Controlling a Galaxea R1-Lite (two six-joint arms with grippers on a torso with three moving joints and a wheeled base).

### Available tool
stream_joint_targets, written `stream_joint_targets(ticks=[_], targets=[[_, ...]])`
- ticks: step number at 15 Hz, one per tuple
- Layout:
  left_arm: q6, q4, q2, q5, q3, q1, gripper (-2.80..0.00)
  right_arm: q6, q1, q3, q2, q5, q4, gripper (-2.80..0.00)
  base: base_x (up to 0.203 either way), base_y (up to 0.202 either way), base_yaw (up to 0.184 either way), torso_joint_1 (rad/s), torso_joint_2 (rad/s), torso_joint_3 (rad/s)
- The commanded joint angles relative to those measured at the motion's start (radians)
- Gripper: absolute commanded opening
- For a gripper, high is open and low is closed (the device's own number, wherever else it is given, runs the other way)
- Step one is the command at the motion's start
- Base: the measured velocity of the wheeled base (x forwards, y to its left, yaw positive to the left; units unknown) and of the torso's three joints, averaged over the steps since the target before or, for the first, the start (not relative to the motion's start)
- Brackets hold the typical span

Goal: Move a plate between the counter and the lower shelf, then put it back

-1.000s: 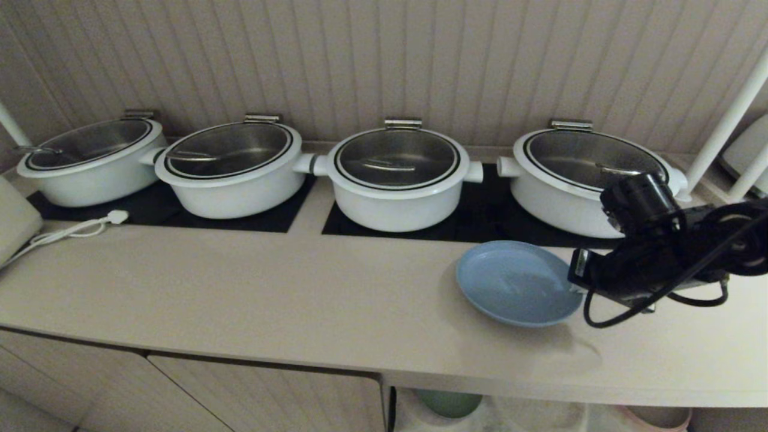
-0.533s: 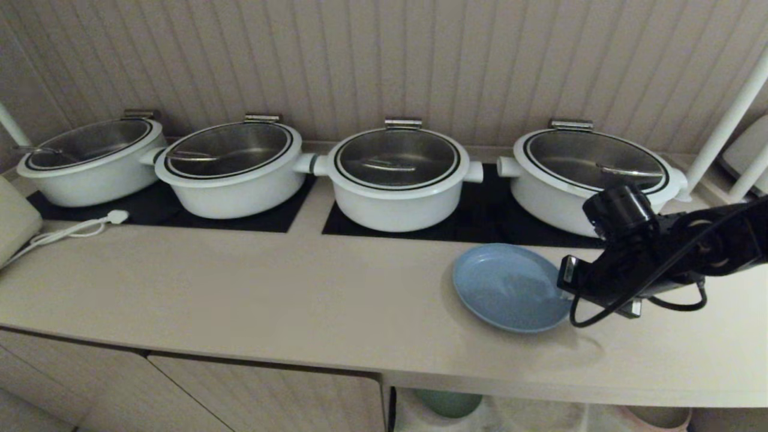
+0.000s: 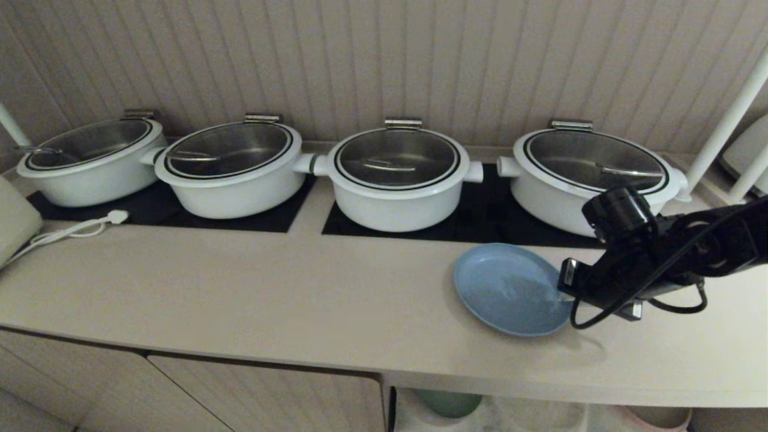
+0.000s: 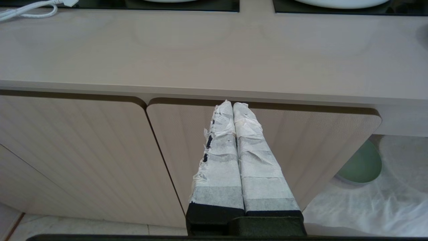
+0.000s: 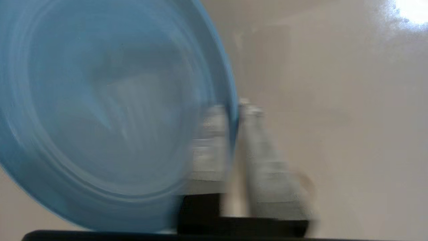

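head cam overlooks counter (image 3: pixel 240 288), wrists close

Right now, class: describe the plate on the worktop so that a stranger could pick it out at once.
Start at the long beige counter with its row of four white pots. In front of the rightmost pot lies the plate, with the right gripper at its rim. It alone is flat, round and light blue.

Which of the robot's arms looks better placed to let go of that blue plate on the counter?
The right. Its hand straddles the rim of the blue plate lying on the counter. The left hand is held higher up, facing a cabinet door, far from the plate.
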Motion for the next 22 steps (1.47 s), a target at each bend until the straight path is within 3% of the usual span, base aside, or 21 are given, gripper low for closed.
stream_joint_targets(ticks=[1,13,22], targets=[[0.0,0.0,0.0,0.0,0.0,0.0,-2.8,0.004,0.0,0.001,-0.006,-0.001,0.001,0.0,0.0,0.0,0.0,0.0,0.0,0.0],[0.0,0.0,0.0,0.0,0.0,0.0,-2.8,-0.01,-0.011,0.016,-0.121,-0.005,0.007,0.0,0.0,0.0,0.0,0.0,0.0,0.0],[0.0,0.0,0.0,0.0,0.0,0.0,-2.8,-0.058,-0.01,0.169,-0.297,-0.004,0.004,0.0,0.0,0.0,0.0,0.0,0.0,0.0]])
